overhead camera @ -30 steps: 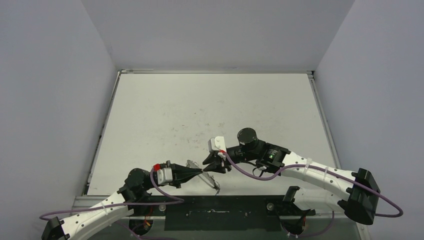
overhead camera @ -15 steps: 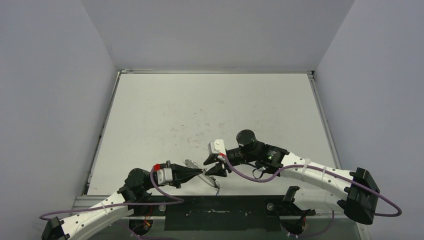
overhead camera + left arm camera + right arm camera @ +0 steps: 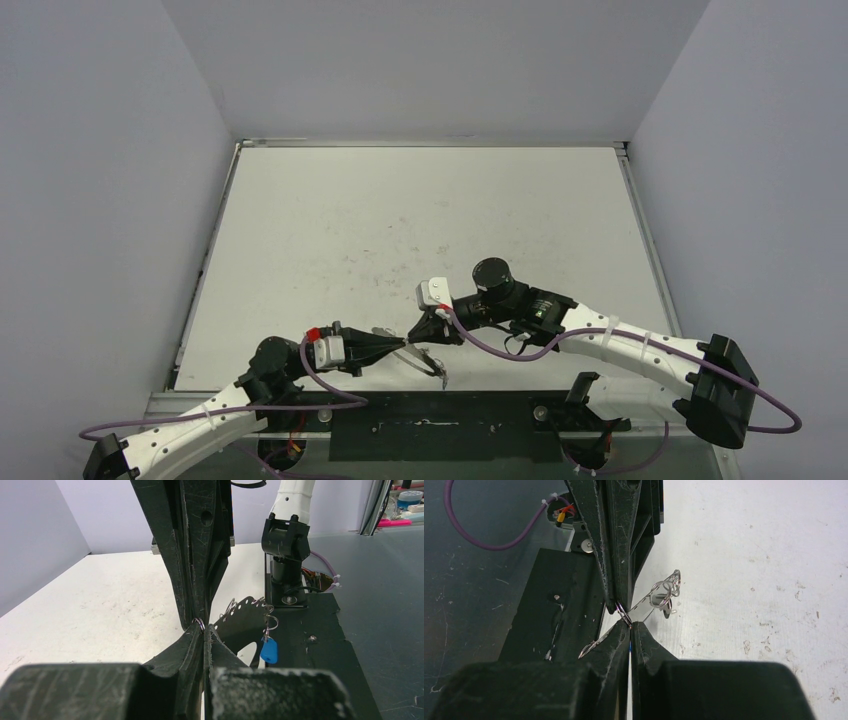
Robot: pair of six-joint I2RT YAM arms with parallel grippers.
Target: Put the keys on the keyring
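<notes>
Where the two arms meet tip to tip above the near edge of the table (image 3: 400,230), the left gripper (image 3: 404,349) is clamped on the keyring (image 3: 245,617), holding it off the surface. Right gripper (image 3: 417,335): jaws pressed together on a small loop (image 3: 623,614) at the hoop's rim. One blue key (image 3: 270,651) hangs from the keyring's lower edge.

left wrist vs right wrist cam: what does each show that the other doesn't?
Left wrist only: a blue-capped key hanging from the keyring, and the right arm's base. Right wrist only: red and yellow wiring at the left arm's base. Both: the left gripper and right gripper, shut, tips meeting at one small loop of the keyring.
</notes>
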